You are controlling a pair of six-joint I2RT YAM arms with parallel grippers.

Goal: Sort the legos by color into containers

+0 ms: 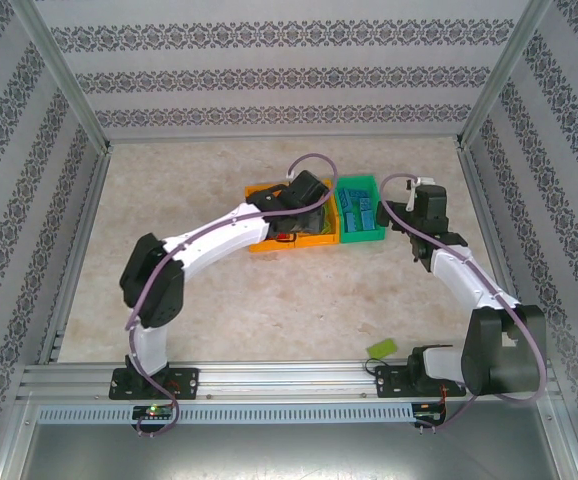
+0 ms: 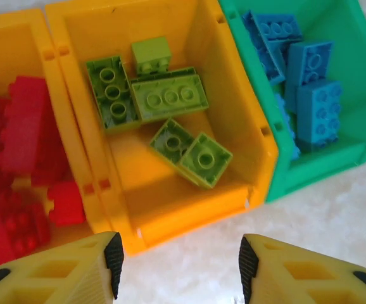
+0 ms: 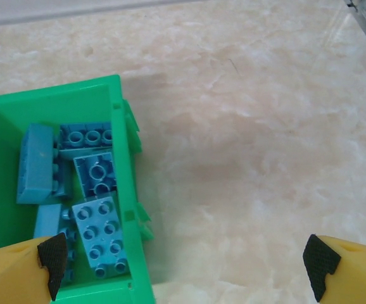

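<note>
Here, blue bricks [image 2: 313, 95] in the green bin [image 2: 309, 174], light green bricks [image 2: 170, 95] in the orange bin [image 2: 170, 212] beside it — left gripper [image 2: 178, 266] nearby, jaws apart, empty, right gripper [image 3: 186, 259] at the green bin's side, wide apart.

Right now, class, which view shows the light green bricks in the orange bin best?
Left wrist: the light green bricks lie close up, most with hollow undersides showing. From the top, the left arm covers most of that orange bin.

Bright, even, diffuse light from above, soft faint shadows beside the green bin [image 3: 125, 158] on the pale surface [image 3: 265, 126], wrist views slightly soft.
</note>
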